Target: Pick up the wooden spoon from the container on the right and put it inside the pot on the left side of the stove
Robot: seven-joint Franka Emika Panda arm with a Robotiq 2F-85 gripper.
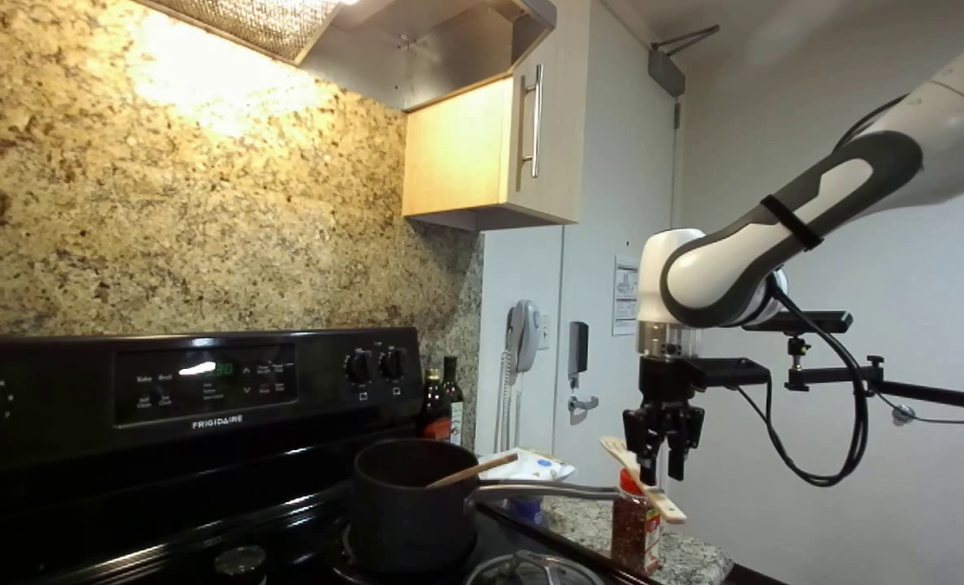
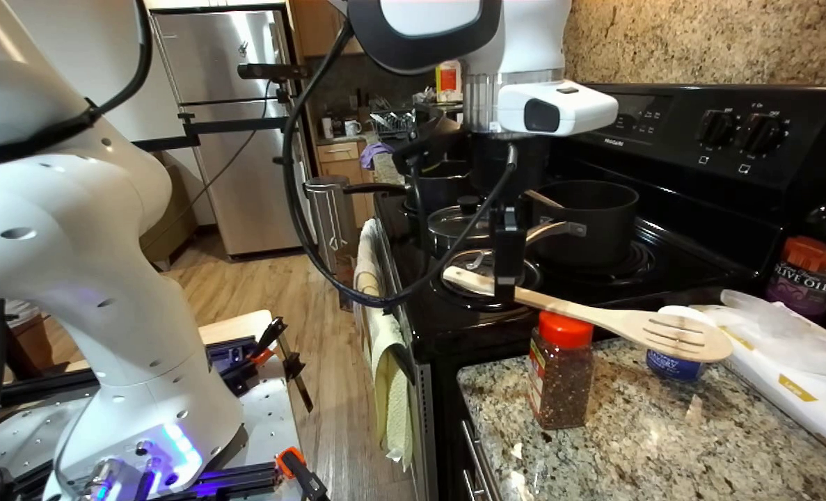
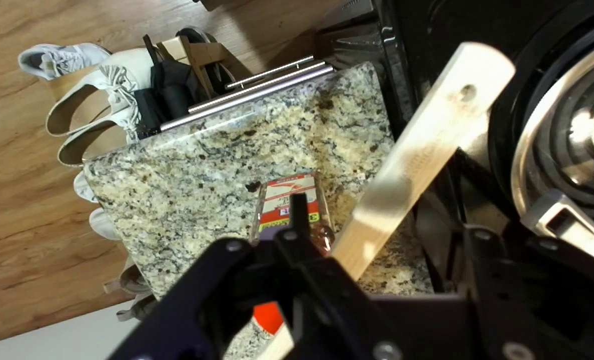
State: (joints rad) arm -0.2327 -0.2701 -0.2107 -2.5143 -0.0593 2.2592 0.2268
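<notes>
Where the gripper (image 1: 663, 473) hangs: well parted beside the slotted wooden spoon (image 2: 607, 318), apparently holding nothing.
Red-capped spice bottle (image 2: 562, 383): presumably props the spoon up for grasping.

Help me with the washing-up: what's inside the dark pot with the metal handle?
In both exterior views, a wooden utensil sticks out of the dark pot. The pot's near wall hides the utensil's lower end and the bottom; other contents, if any, cannot be told.
</notes>
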